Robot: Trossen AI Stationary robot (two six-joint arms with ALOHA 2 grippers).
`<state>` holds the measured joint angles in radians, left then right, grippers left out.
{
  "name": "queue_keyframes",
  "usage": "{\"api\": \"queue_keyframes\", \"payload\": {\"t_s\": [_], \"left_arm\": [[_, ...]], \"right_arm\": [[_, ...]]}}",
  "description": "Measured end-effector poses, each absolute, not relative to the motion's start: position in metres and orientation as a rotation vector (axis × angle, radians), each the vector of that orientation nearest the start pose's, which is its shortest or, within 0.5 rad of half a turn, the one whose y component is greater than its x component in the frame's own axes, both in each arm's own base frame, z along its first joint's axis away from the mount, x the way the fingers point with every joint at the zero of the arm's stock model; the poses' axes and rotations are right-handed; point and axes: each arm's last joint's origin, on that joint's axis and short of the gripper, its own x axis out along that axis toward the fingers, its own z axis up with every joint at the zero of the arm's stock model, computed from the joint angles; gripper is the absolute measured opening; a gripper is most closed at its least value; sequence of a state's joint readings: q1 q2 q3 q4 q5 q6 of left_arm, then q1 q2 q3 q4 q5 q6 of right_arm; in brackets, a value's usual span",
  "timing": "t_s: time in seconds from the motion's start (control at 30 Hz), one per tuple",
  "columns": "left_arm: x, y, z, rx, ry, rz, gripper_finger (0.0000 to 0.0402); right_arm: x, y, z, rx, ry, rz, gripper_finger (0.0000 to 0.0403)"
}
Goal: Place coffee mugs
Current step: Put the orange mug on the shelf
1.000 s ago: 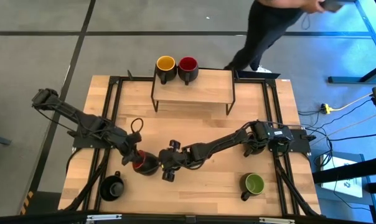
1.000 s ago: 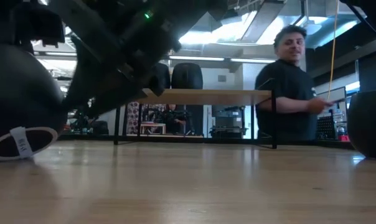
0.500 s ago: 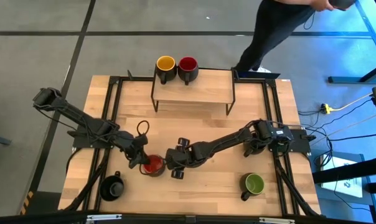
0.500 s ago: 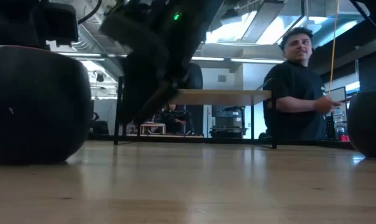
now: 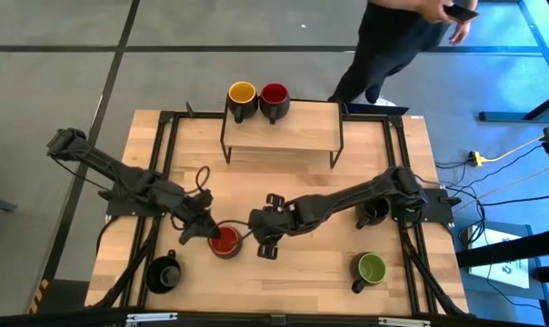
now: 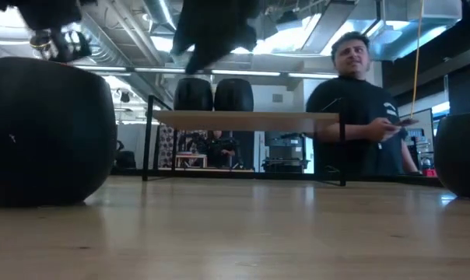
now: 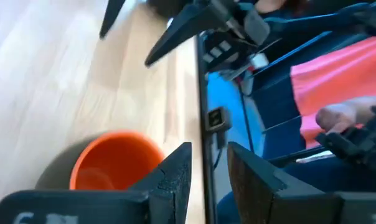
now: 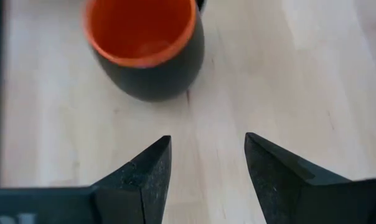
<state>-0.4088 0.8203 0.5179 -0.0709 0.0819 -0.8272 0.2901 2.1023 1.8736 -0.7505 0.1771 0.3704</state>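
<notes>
The orange-red-inside mug (image 5: 224, 242) stands upright on its base on the table, between my two grippers; it shows at the low view's left (image 6: 48, 132). My left gripper (image 5: 207, 234) is open just to its left, with the mug's rim (image 7: 113, 149) beside one finger. My right gripper (image 5: 255, 234) is open, a short way to the mug's right, pointing at it (image 8: 144, 37). The yellow mug (image 5: 242, 94) and the red mug (image 5: 274, 94) stand on the wooden shelf (image 5: 284, 136). A black mug (image 5: 164, 272), a green mug (image 5: 370, 268) and another black mug (image 5: 374, 214) stand on the table.
The shelf stands at the table's far middle, on thin black legs (image 6: 148, 140). A person (image 5: 393, 41) stands beyond the far right corner, holding a phone. The wood between the shelf and the grippers is bare, as is the near middle.
The orange-red mug was tilted at the left gripper a second ago, its underside toward the low camera. It now stands upright on the table. The right gripper has backed away from it toward the table's right and has risen to the top of the low view.
</notes>
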Motion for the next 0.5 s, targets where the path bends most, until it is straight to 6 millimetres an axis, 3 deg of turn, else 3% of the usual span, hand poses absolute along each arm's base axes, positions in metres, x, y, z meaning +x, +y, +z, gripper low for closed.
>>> {"api": "queue_keyframes", "payload": {"t_s": [0.1,0.17,0.37,0.5], "left_arm": [[0.159,-0.071,0.262,-0.731,0.475,-0.318,0.0096],[0.156,-0.069,0.263,-0.752,0.475,-0.291,0.0096],[0.151,-0.070,0.229,-0.663,0.777,-0.092,0.0096],[0.158,-0.071,0.219,-0.655,0.809,-0.014,0.0096]], "right_arm": [[0.435,0.125,0.275,0.134,0.911,-0.052,0.0191],[0.433,0.124,0.282,0.162,0.883,-0.056,0.0191],[0.437,0.138,0.282,0.211,0.824,-0.046,0.0191],[0.443,0.140,0.267,0.227,0.847,-0.055,0.0191]]}}
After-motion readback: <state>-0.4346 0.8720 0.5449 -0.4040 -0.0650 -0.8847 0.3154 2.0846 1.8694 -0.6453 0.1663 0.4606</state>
